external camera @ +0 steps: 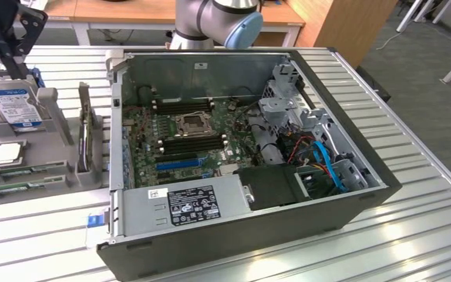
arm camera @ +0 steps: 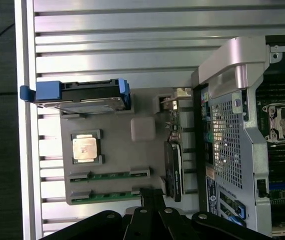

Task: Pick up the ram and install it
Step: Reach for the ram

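Hovering over the tray (arm camera: 116, 150), the claw (arm camera: 152, 196) was clenched and empty; the nearer ram (arm camera: 107, 194) lay flat beneath it, long axis pointing toward the case (arm camera: 232, 65).

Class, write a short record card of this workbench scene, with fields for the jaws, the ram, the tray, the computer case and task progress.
jaws: shut, holding nothing, above the tray
ram: ram stick and second ram stick, both lying flat in the tray
tray: grey, also holds a hard drive standing upright and a processor chip
computer case: open, beside the tray, motherboard exposed
memory slots: black, on the motherboard
progress: ram not yet picked up
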Action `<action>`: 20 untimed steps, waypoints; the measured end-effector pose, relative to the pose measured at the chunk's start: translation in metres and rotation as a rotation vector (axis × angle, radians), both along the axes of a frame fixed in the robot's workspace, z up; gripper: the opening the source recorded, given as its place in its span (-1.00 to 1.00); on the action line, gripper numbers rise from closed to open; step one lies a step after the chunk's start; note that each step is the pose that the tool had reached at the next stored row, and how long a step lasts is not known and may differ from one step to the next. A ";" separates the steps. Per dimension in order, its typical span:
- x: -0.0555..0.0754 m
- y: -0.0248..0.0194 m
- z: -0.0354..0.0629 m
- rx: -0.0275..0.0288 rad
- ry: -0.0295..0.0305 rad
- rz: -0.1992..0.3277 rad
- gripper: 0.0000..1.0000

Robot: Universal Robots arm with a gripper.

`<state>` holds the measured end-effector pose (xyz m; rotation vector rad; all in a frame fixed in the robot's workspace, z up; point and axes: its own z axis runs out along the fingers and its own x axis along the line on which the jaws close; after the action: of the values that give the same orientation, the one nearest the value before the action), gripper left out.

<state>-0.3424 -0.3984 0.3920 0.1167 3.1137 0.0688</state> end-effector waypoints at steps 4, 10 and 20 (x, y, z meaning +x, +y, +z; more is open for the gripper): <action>-0.002 0.0000 0.0000 0.0000 0.0000 0.000 -0.80; -0.004 0.0000 0.0000 0.0000 0.0000 0.000 -0.80; -0.007 0.0000 0.0000 -0.0001 0.0001 0.000 -0.80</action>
<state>-0.3491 -0.3984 0.3920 0.1166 3.1137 0.0688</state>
